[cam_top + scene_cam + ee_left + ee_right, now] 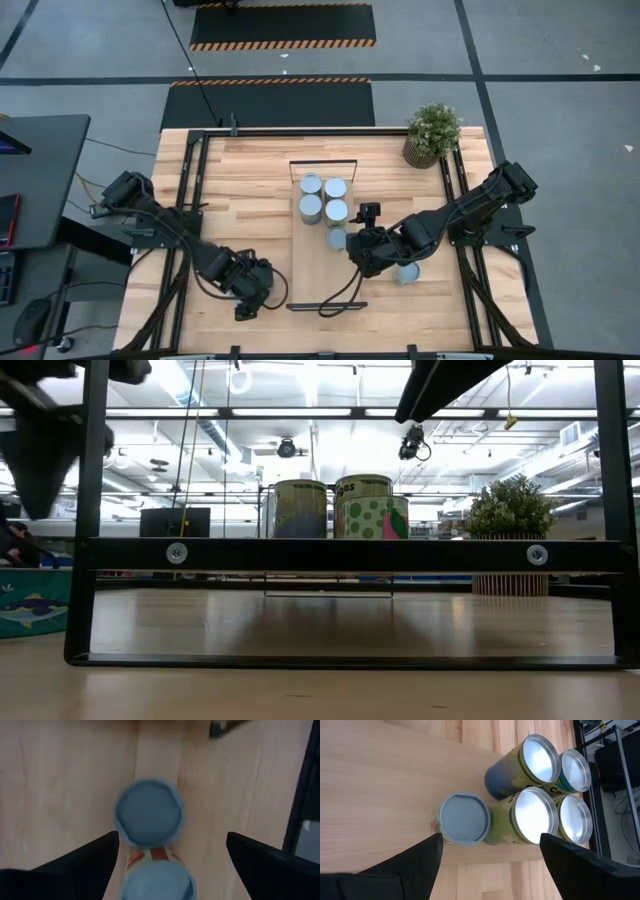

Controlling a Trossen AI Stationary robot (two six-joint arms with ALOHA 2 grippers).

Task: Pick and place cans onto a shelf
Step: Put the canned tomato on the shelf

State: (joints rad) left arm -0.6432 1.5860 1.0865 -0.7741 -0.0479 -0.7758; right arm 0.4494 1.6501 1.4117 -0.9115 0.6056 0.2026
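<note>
The light wood shelf lies on the table's middle. Four cans with silvery tops stand in a block on its far part, and a fifth can with a pale blue top stands right beside them. My right gripper is open above this can, touching nothing. My left gripper is open over the table left of the shelf, above two blue-topped cans that stand close together. The left arm hides these two in the high view.
One more can stands on the table right of the shelf, under the right arm. A potted plant is at the far right corner. The shelf's black end frame crosses the low view, with cans behind it.
</note>
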